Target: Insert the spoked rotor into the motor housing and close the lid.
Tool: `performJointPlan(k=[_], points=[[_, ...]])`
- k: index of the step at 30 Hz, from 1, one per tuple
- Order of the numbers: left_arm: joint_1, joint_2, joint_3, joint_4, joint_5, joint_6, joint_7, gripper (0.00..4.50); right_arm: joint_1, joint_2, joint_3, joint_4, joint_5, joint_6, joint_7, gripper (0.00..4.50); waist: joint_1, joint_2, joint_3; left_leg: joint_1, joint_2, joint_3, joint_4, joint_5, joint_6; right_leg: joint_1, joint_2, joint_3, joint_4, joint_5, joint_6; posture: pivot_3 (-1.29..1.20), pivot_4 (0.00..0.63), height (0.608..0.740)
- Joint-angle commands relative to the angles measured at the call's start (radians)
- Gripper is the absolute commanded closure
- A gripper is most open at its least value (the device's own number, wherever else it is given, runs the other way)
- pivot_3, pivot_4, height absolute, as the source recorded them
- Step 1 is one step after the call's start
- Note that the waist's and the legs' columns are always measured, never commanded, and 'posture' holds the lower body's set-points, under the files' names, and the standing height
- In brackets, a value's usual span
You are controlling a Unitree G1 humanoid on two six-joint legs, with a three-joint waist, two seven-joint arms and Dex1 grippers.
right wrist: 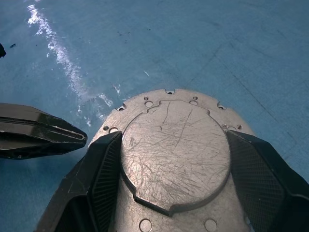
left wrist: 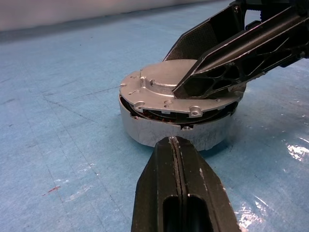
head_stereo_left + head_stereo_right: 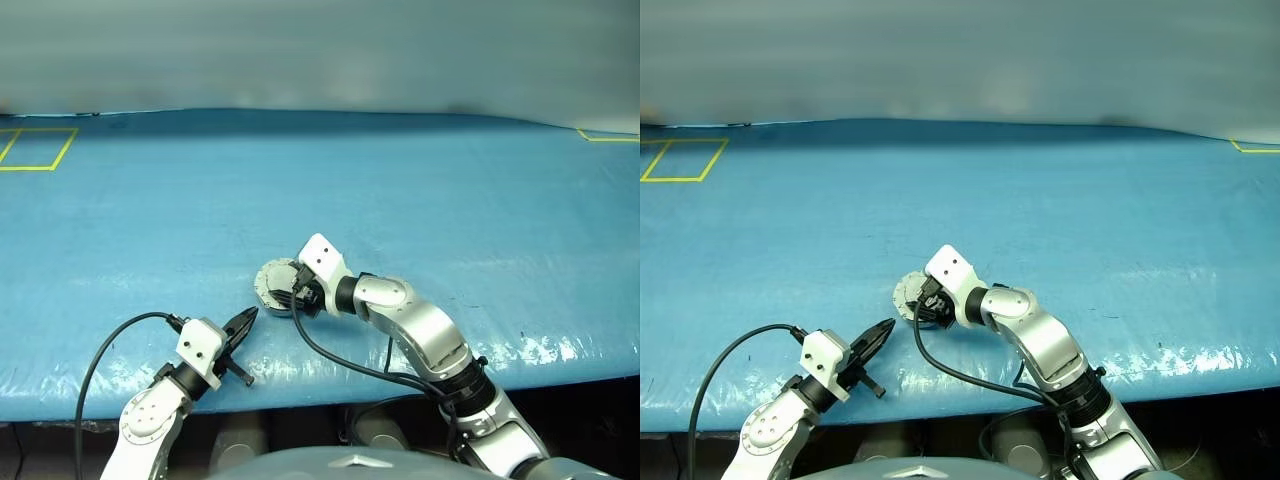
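The motor housing (image 2: 169, 133), a short grey can, stands on the blue table near its front edge. The lid (image 1: 176, 150) lies on top of it, slightly tilted, and copper windings show through the gap at the rim. My right gripper (image 3: 298, 287) reaches over from the right, its two black fingers (image 1: 104, 164) pressed on either side of the lid's raised round centre. My left gripper (image 3: 249, 316) is shut with nothing in it, its tip (image 2: 175, 141) just short of the housing's wall. The spoked rotor is hidden.
The blue table cover (image 3: 450, 200) stretches far behind the housing. A yellow tape rectangle (image 3: 35, 148) marks the far left and a yellow corner (image 3: 605, 137) the far right. The table's front edge (image 3: 400, 395) runs just behind my wrists.
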Motion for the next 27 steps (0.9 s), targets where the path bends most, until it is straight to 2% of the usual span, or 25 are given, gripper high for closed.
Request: performJointPlan(k=[1,11,27], points=[[0.005,0.002,0.0,-0.011,-0.005,-0.011,0.001,4.5,-0.007,0.015,0.011,-0.012,-0.002,0.0,-0.016,1.47,0.0,0.0,0.0,0.0,0.0,0.0,0.0,0.0,0.0,0.0,0.0,0.0,0.0,0.0,0.0,0.0,0.15,0.74],[0.006,0.001,-0.004,-0.015,-0.006,-0.009,0.0,4.5,-0.011,0.023,0.036,-0.009,-0.031,-0.007,-0.051,1.47,-0.002,0.0,0.0,0.0,0.0,0.0,0.0,0.0,0.0,0.0,0.0,0.0,0.0,0.0,0.0,0.0,0.15,0.74],[0.002,0.002,-0.01,-0.015,-0.007,-0.005,-0.001,4.5,-0.051,-0.03,0.069,0.04,-0.05,-0.007,-0.007,1.47,-0.002,0.0,0.0,0.001,0.0,0.0,0.001,0.0,0.0,0.001,0.0,0.0,0.0,0.0,0.0,0.0,0.15,0.74]])
